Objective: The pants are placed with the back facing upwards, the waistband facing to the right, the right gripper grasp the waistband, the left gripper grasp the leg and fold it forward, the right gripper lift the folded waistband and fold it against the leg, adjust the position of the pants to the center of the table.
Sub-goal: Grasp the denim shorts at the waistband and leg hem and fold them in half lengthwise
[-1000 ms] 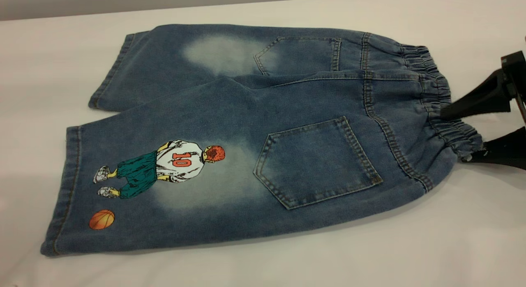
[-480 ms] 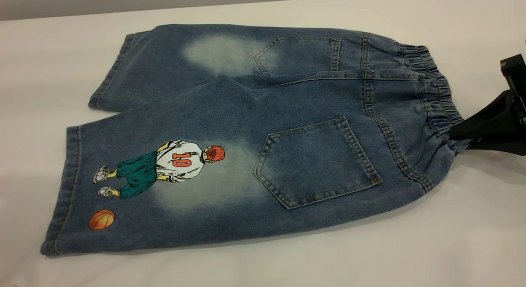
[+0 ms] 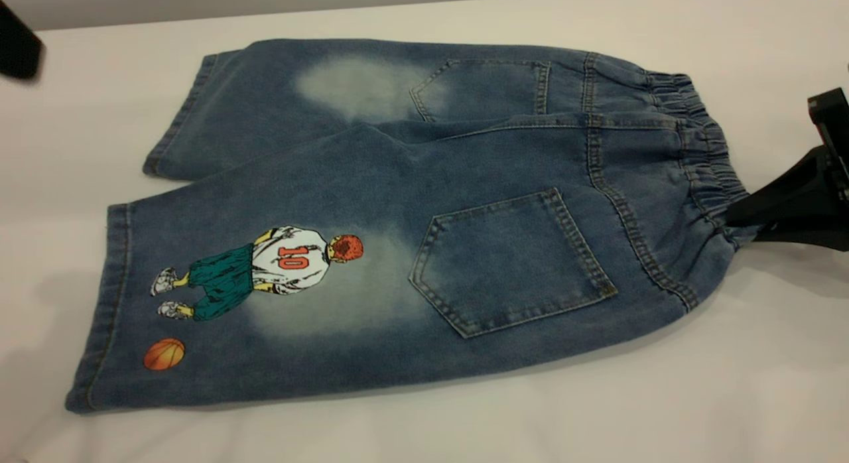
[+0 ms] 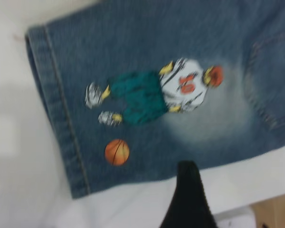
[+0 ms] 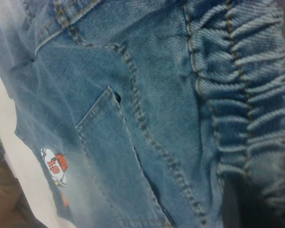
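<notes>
Blue denim pants point(image 3: 424, 178) lie flat on the white table point(image 3: 663, 396), back pockets up. The elastic waistband point(image 3: 696, 151) points right and the two legs point left. A basketball-player print point(image 3: 265, 270) marks the near leg point(image 3: 219, 330). My right gripper point(image 3: 735, 223) is shut on the waistband's near end; in the right wrist view the gathered waistband point(image 5: 242, 95) fills the right side of the frame. My left gripper point(image 3: 16, 48) hovers at the far left, above the table. The left wrist view shows its black tip point(image 4: 188, 190) just off the near leg's front edge, close to the hem point(image 4: 57, 109).
The far leg point(image 3: 265, 98) lies partly under the near one. White table surrounds the pants on every side. In the left wrist view the table's front edge point(image 4: 256, 202) and brown floor beyond it show.
The right gripper's fingers closed onto the waistband about a second ago and have held still since. The left arm has just entered the exterior view at the top left.
</notes>
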Available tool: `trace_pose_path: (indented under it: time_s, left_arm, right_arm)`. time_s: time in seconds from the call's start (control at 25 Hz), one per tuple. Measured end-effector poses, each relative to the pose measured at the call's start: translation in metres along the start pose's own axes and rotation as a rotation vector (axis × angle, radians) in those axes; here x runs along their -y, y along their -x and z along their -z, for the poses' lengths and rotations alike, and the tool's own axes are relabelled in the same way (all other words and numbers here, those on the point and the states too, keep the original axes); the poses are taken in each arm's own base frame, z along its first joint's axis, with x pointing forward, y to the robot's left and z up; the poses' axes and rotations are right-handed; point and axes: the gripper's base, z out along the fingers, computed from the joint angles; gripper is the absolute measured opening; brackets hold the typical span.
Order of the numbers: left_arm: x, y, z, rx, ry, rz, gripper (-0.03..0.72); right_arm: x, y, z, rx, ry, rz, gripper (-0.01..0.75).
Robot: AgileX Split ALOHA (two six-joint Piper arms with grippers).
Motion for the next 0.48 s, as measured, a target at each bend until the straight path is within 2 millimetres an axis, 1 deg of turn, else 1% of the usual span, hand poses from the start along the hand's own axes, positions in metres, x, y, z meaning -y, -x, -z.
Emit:
trace_pose_path:
  time_s: [0.24, 0.36, 0.48]
  left_arm:
    - [-0.01, -0.007, -0.045, -0.169, 0.099, 0.022, 0.477]
    - [-0.02, -0.015, -0.062, -0.254, 0.166, 0.051, 0.477]
    - [-0.03, -0.021, -0.076, -0.29, 0.216, 0.073, 0.477]
  right_arm:
    - [0.0, 0.0, 0.0, -0.001, 0.0, 0.001, 0.031]
    - [0.0, 0.0, 0.0, -0.002, 0.0, 0.002, 0.031]
    - [0.0, 0.0, 0.0, -0.002, 0.0, 0.004, 0.031]
